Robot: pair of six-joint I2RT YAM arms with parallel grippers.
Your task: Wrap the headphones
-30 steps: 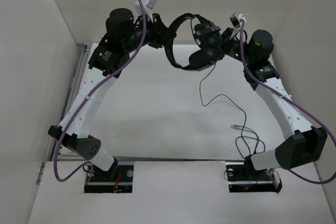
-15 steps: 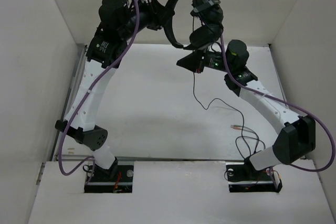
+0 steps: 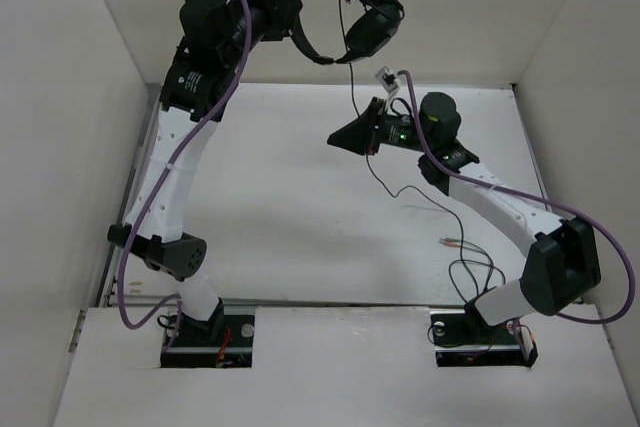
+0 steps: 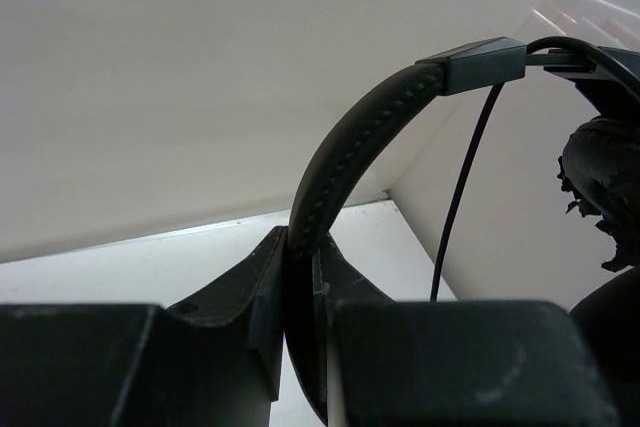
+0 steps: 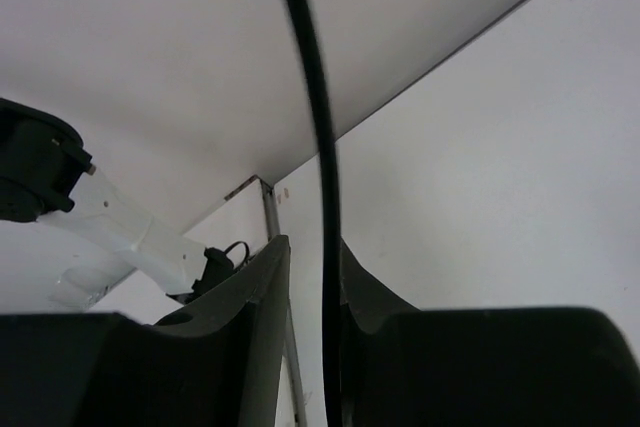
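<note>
The black headphones (image 3: 335,2) hang high in the air at the back. My left gripper (image 3: 283,19) is shut on the headband (image 4: 360,137), which rises from between the jaws (image 4: 300,242). The two earcups (image 3: 372,9) hang to the right. The thin dark cable (image 3: 353,82) drops from them and passes between the fingers of my right gripper (image 3: 345,137). In the right wrist view the cable (image 5: 312,77) lies against one finger with a gap to the other, so this gripper (image 5: 312,247) is narrowly open. The cable trails over the table to the reddish plug (image 3: 452,242).
White walls close in the table (image 3: 270,227) on the left, back and right. Slack cable loops (image 3: 478,272) lie near the right arm's base. Purple robot cables (image 3: 150,207) run along both arms. A metal rail (image 3: 140,147) lines the table's left edge.
My left gripper has lifted the headphones higher and to the left. My right gripper has moved out from behind the earcups, dropped lower and now has the hanging cable between its fingers.
</note>
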